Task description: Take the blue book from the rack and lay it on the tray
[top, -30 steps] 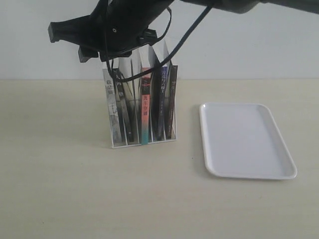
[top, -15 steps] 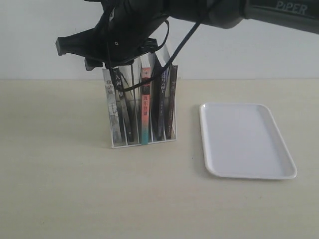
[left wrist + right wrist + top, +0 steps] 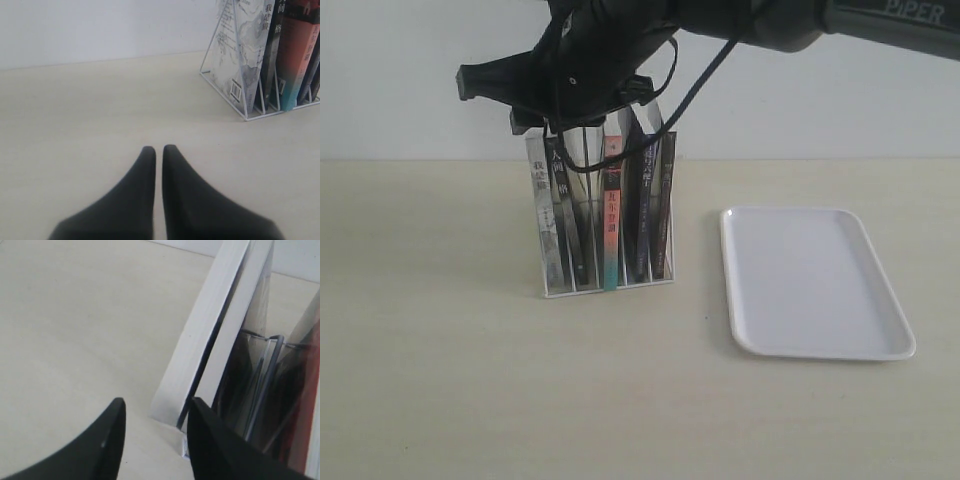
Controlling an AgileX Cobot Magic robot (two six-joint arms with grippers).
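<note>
Left of centre in the exterior view stands one rack (image 3: 560, 293) with five books, as far as I can count: one grey-white book (image 3: 542, 215), one black book (image 3: 563, 215), one red-and-teal book (image 3: 610, 235), one blue book (image 3: 643, 205) and one dark book (image 3: 666, 200). One tray (image 3: 810, 285) lies at the right. One black arm (image 3: 750, 20) crosses the top.

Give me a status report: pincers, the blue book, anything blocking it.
Right pincer open above white wire rack; left pincer shut, empty. Thin dark blue book slotted, ungripped. Neighbouring books flank it.
</note>
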